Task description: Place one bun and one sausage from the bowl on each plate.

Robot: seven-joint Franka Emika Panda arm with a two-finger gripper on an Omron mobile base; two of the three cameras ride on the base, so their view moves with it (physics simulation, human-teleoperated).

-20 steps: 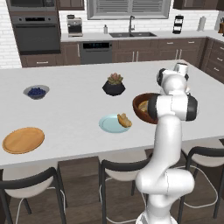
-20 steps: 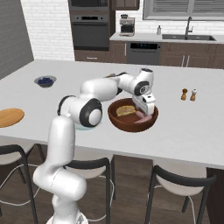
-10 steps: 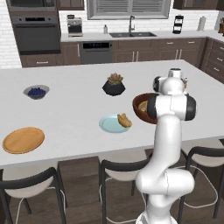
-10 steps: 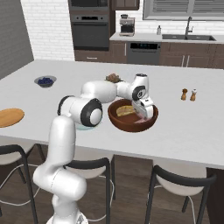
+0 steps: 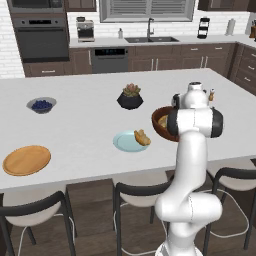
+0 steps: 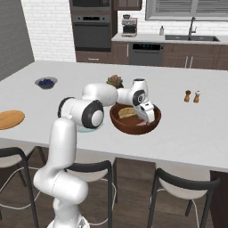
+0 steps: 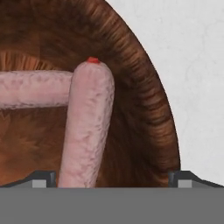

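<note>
The dark reddish-brown bowl (image 6: 119,121) stands on the island, and in the left base view the bowl (image 5: 159,121) is half hidden by my arm. My gripper (image 6: 144,120) is down inside it, open. In the hand view one pink sausage (image 7: 87,127) lies between the spread fingertips (image 7: 42,178), nearer the left one, with a second sausage (image 7: 30,89) crossing its far end against the bowl wall (image 7: 144,100). A bun (image 6: 127,111) rests in the bowl's left side. The pale blue plate (image 5: 125,142) carries a bun (image 5: 142,137). The orange plate (image 5: 26,160) lies bare at far left.
A black plant pot (image 5: 130,97) stands behind the blue plate and a small grey bowl of blueberries (image 5: 41,104) further left. Salt and pepper shakers (image 6: 192,95) are right of the big bowl. Bar stools line the island's near edge.
My hand has shifted a little lower inside the bowl, closing in on the sausages. Plates, buns and bowl have stayed put.
</note>
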